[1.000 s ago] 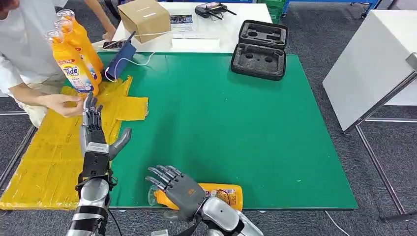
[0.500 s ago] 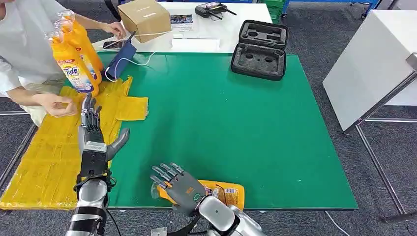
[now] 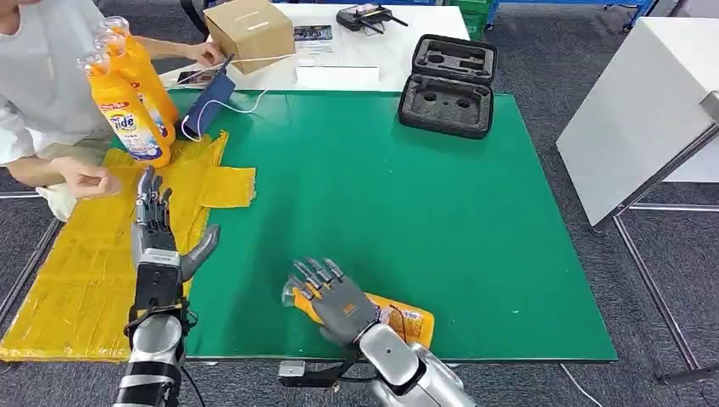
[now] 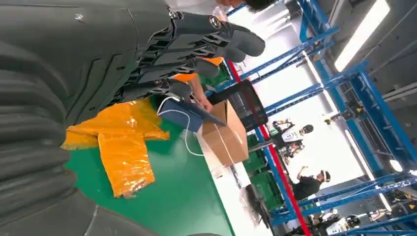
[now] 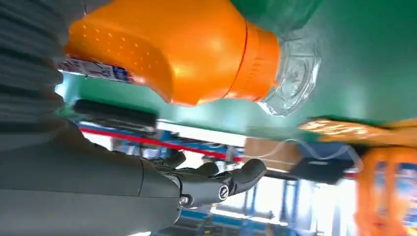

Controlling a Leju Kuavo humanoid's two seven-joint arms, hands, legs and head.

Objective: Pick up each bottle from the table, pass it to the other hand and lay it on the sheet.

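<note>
Orange plastic detergent bottles (image 3: 127,102) seen standing at far left on yellow plastic sheet (image 3: 85,263); "Tide" read on front label. Left hand (image 3: 157,233) held over sheet, fingers spread, nothing held. Right hand (image 3: 335,301) spread over lying orange bottle with clear cap (image 3: 398,326) at near edge of green tabletop (image 3: 407,212), no grip judged yet. Risk judged: bottle rolled off edge if nudged by fingers. Its label print unreadable.

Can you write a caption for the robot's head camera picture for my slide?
Robot's right hand spread over an orange bottle lying on the green table; left hand open above the yellow sheet.
</note>
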